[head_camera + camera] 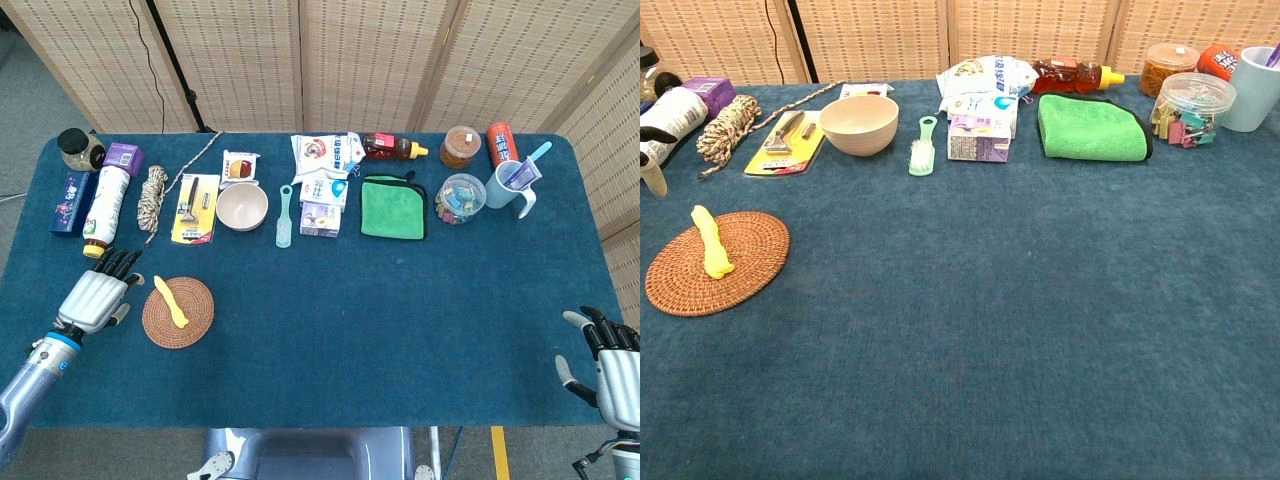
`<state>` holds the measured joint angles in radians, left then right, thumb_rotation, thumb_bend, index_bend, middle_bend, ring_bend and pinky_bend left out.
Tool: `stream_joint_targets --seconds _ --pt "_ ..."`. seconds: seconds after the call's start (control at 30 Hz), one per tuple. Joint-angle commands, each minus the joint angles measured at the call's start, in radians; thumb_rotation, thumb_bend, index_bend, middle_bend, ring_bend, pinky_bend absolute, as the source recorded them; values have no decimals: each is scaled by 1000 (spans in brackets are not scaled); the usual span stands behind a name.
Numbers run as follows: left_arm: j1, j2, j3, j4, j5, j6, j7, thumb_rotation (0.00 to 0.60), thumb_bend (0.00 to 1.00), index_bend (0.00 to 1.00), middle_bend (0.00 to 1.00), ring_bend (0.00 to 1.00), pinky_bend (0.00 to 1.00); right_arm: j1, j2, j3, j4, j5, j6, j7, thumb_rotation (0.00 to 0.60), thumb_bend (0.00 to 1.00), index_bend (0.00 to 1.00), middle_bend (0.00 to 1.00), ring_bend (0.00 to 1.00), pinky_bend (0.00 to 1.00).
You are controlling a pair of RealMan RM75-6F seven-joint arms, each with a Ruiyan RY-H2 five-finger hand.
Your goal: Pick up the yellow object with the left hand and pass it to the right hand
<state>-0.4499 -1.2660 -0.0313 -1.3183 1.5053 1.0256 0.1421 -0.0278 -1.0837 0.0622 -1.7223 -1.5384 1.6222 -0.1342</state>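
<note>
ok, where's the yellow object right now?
The yellow object lies on the round woven mat at the table's near left in the head view, just right of the open left robot hand, untouched.

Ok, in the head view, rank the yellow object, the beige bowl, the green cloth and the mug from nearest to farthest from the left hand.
1. Yellow object, just right of the left hand, on the woven mat.
2. Beige bowl, back row, left of centre.
3. Green cloth, back row, right of centre.
4. Mug, far right.

The banana-shaped object [170, 301] lies on the round mat [190, 322] near the desk's [380, 320] left front, with the left hand [95, 298] just left of the mat. Behind the mat sit the razor card [195, 209] and bowl [242, 207]; the folded cloth [393, 207] lies further right. The right hand [618, 370] is at the right front corner
</note>
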Motion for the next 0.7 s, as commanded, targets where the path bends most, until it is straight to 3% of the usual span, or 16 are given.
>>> stream_joint_targets --seconds 0.03,0.7 --pt "-19 -29 -2 31 1 -16 -15 600 342 368 40 12 33 -2 1 1 0 2 2 1 600 372 258 198 268 240" --pt "-85 -165 -2 179 -7 -55 -58 600 342 381 43 16 33 -21 13 4 0 17 17 11 600 372 257 198 268 240"
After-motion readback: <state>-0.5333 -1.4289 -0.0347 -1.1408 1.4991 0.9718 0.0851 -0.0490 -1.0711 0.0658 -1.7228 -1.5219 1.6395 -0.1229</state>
